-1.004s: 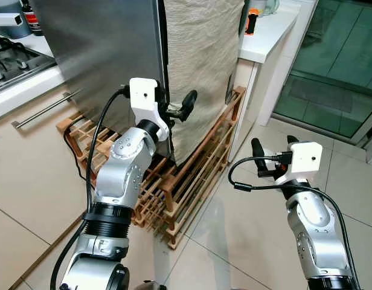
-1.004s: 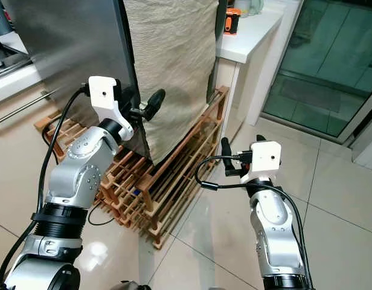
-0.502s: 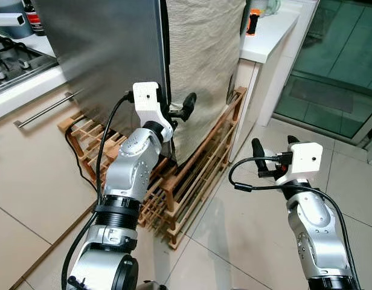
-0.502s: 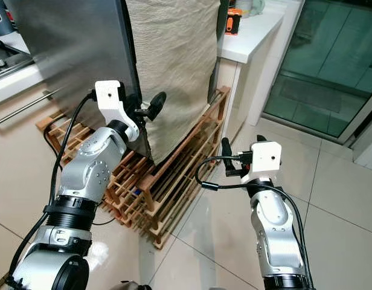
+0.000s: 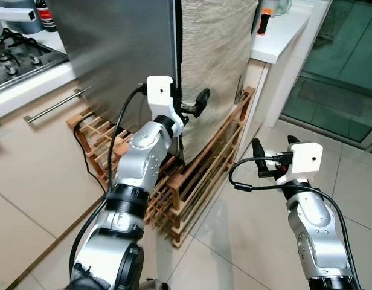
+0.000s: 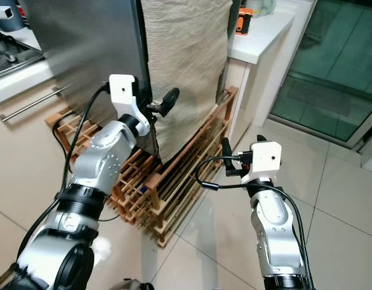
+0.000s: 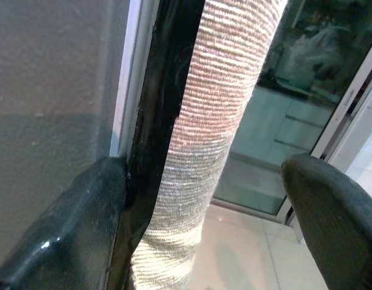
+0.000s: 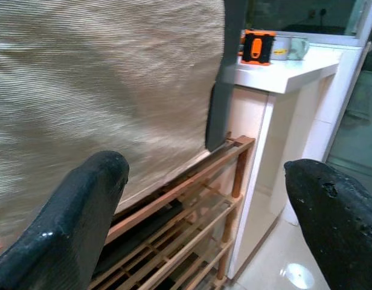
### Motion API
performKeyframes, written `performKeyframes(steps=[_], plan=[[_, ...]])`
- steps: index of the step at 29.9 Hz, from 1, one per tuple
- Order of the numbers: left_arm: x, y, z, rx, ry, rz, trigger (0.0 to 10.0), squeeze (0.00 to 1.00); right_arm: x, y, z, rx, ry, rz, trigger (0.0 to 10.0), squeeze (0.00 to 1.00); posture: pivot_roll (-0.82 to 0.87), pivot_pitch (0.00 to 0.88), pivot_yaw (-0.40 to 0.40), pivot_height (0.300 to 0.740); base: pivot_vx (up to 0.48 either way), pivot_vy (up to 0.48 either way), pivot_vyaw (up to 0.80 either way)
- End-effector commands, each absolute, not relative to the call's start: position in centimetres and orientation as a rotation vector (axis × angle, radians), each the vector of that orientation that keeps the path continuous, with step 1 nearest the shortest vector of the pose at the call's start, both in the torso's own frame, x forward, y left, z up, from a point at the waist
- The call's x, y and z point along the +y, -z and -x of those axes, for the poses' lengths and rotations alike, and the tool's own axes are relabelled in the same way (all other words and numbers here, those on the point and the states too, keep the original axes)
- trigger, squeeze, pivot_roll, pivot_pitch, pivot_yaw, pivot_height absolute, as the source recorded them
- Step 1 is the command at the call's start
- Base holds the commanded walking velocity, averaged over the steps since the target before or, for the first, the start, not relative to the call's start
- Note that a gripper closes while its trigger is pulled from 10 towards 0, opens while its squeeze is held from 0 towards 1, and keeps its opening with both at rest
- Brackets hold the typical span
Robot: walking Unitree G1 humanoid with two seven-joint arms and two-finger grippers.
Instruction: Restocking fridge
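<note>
Hooking spread left gripper [image 5: 187, 110] fingers around fridge door [image 5: 122, 54] edge (nothing gripped), probably for opening; right gripper [image 5: 273, 147] idling open-fingered, empty.

The left arm reaches forward and up, its left gripper [image 5: 187, 106] spread wide, while the right arm stays lower — elbow bent — with the right gripper [image 5: 272, 142] likewise parted, fingers pointing forward.

Even, bright indoor light; head views sharp. Glossy floor tiles [image 5: 246, 241] mirror pale glare near the wooden rack [image 5: 192, 181]. In both wrist views the near black fingers [image 8: 65, 223] look soft and unfocused.
</note>
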State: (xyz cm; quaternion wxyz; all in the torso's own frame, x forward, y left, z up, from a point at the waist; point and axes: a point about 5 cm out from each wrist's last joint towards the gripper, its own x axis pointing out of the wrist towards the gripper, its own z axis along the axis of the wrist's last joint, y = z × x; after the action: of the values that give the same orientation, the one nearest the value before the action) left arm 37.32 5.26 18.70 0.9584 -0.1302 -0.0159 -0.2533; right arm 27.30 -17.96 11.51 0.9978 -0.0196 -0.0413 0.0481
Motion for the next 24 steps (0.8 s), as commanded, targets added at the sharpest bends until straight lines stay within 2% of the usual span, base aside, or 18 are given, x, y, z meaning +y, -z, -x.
performKeyframes(steps=[1, 6, 7, 8, 11, 13, 16, 17, 22, 24], plan=[[0.8, -21.1, -36.8, -0.088, 0.723, 0.274, 10.0, 0.00, -17.5, -11.7, -27.2, -0.080, -0.126, 0.054, 10.0, 0.00, -0.24, 0.000, 0.078, 0.740, 0.000, 0.000, 0.00], [-4.2, -22.0, -35.3, -0.060, 0.929, 0.337, 10.0, 0.00, -16.5, -10.9, -26.6, -0.002, -0.245, 0.018, 10.0, 0.00, -0.28, 0.000, 0.083, 0.740, 0.000, 0.000, 0.00], [-7.5, -23.1, -33.7, -0.060, 1.064, 0.372, 10.0, 0.00, -15.9, -10.8, -26.1, 0.017, -0.298, 0.020, 10.0, 0.00, -0.31, 0.000, 0.077, 0.740, 0.000, 0.000, 0.00], [-7.5, -23.1, -33.7, -0.060, 1.064, 0.372, 10.0, 0.00, -15.9, -10.8, -26.1, 0.017, -0.298, 0.020, 10.0, 0.00, -0.31, 0.000, 0.077, 0.740, 0.000, 0.000, 0.00], [-11.9, -25.1, -29.9, -0.084, 1.321, 0.470, 10.0, 0.00, -15.8, -11.3, -25.9, 0.004, -0.313, 0.042, 10.0, 0.00, -0.33, 0.000, 0.072, 0.740, 0.000, 0.000, 0.00], [-13.3, -26.2, -27.7, -0.113, 1.479, 0.525, 10.0, 0.00, -16.2, -11.6, -26.0, -0.004, -0.305, 0.051, 10.0, 0.00, -0.34, 0.000, 0.070, 0.740, 0.000, 0.000, 0.00], [-13.1, -26.5, -27.1, -0.146, 1.550, 0.538, 10.0, 0.00, -16.5, -11.8, -26.0, -0.007, -0.299, 0.056, 10.0, 0.00, -0.34, 0.000, 0.067, 0.740, 0.000, 0.000, 0.00], [-11.2, -26.7, -28.3, -0.152, 1.523, 0.589, 10.0, 0.00, -16.5, -11.8, -25.8, 0.001, -0.303, 0.052, 10.0, 0.00, -0.33, 0.000, 0.056, 0.740, 0.000, 0.000, 0.00], [-9.2, -27.2, -29.3, -0.179, 1.497, 0.622, 10.0, 0.00, -16.2, -11.6, -25.6, 0.023, -0.323, 0.042, 10.0, 0.00, -0.31, 0.000, 0.047, 0.740, 0.000, 0.000, 0.00], [-6.3, -28.0, -30.2, -0.225, 1.455, 0.624, 10.0, 0.00, -15.3, -11.6, -25.5, 0.028, -0.359, 0.036, 10.0, 0.00, -0.29, 0.000, 0.044, 0.740, 0.000, 0.000, 0.00]])
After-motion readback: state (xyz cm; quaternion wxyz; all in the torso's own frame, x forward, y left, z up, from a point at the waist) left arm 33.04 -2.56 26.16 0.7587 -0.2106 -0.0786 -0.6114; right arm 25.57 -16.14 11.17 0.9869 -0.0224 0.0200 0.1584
